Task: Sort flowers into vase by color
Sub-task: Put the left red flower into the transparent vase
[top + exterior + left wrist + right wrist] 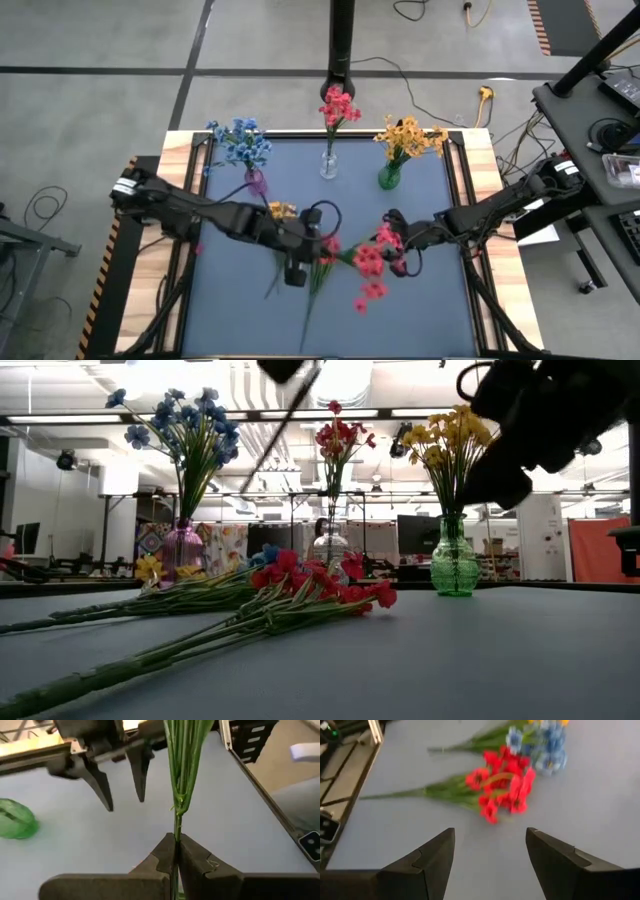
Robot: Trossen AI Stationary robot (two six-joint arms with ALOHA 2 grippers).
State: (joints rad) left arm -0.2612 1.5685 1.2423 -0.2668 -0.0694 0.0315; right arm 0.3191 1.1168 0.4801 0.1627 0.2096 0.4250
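Above the table's middle, left pincer (176, 851) pinches a green flower stem (182, 765); right pincer (490, 851) hangs spread, empty.

A blue-grey matte surface (420, 300) carries loose red artificial flowers with green stems (368, 262). Blue blossoms (240, 140) fill a purple glass vase (255, 181), red blossoms (338, 105) a clear glass vase (328, 165), yellow-orange blossoms (408, 135) a green glass vase (389, 177).
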